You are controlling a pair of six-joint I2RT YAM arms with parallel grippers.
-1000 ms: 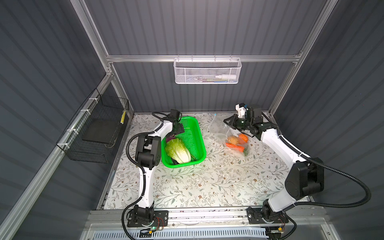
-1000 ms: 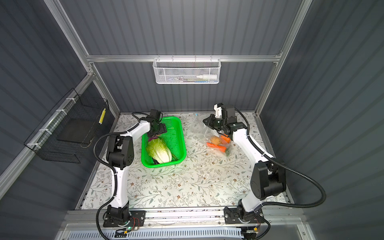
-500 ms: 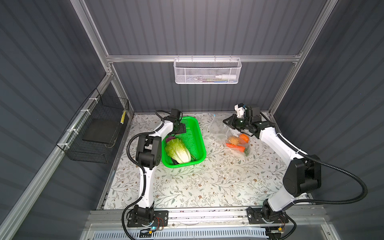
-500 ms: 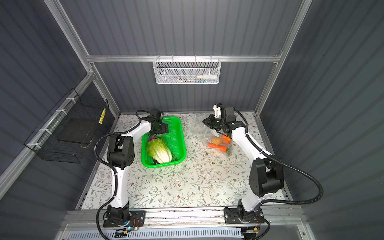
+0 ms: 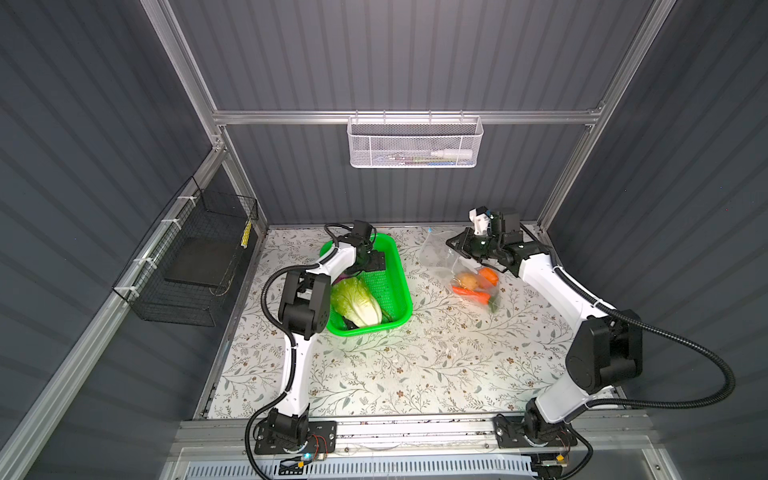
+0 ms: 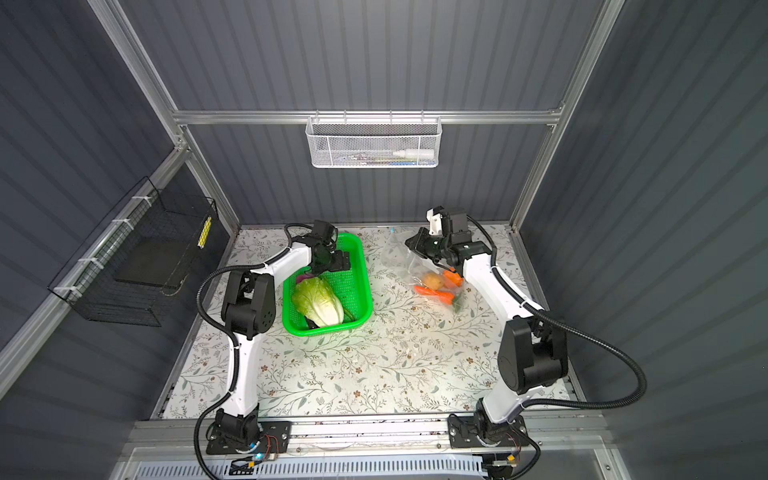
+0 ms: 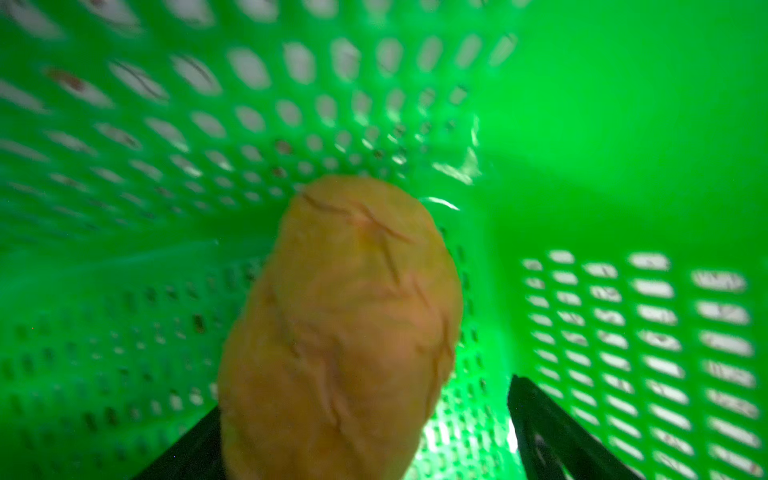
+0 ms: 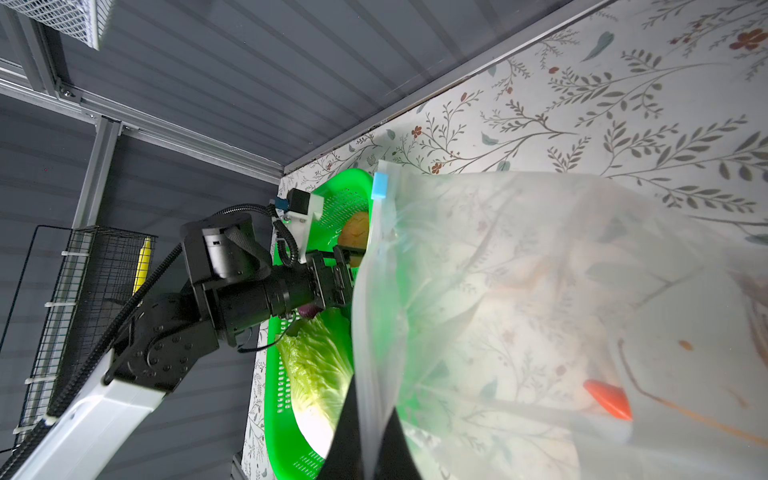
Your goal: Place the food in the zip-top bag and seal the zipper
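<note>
On my left sits the bright green plastic basket with holes (image 5: 400, 286), the pale-green toy cabbage (image 5: 356, 301) and a tan toy potato (image 7: 340, 332) in it, and on my right lies the clear plastic zip-top bag (image 5: 434, 251), an orange toy carrot (image 5: 471, 294) inside.

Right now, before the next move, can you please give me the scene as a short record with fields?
left gripper: open, inside the green basket, fingers either side of a tan potato
right gripper: shut on the mouth edge of the zip-top bag
in bag: carrot, second potato, orange piece
in basket: napa cabbage, purple onion
slider: light blue, at one end of the zipper
</note>
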